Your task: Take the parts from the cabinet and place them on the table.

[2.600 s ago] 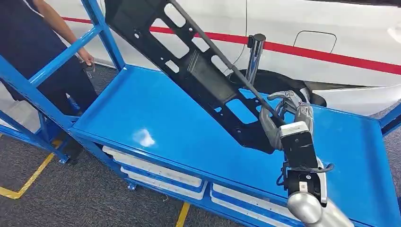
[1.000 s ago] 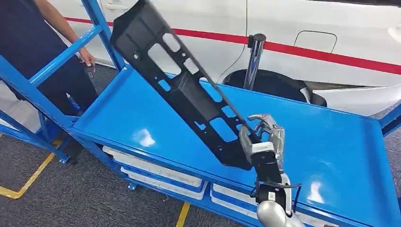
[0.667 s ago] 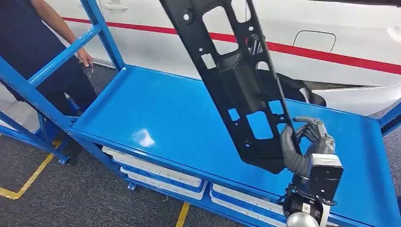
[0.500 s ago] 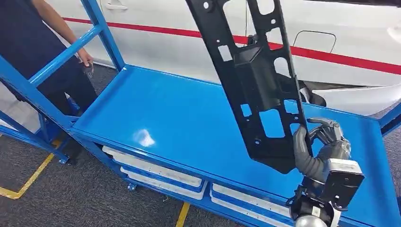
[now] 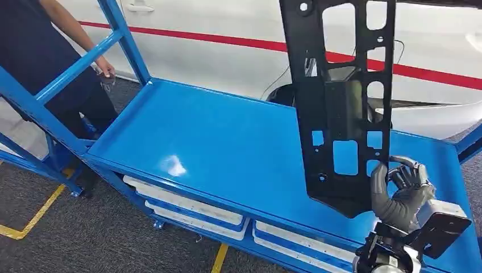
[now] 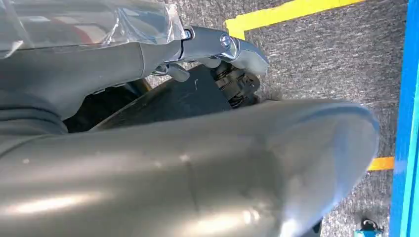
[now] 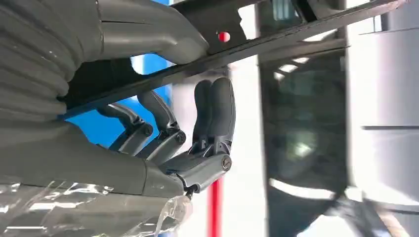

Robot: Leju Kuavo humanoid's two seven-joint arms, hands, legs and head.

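The right hand (image 5: 404, 190) grips the black perforated panel (image 5: 341, 102) at its lower end; the panel's long axis stands nearly upright above the blue table (image 5: 216, 142).

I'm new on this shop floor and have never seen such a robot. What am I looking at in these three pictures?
This is a two-armed humanoid robot. The wide picture looks down from its head; the other two come from cameras at its wrists. Its right hand grips the lower end of a long black part with many cut-outs, standing nearly upright over the blue table. The right wrist view shows the thumb above the part's edge and fingers below. The left wrist view looks at grey floor with yellow tape. A person stands nearby, a white car behind.
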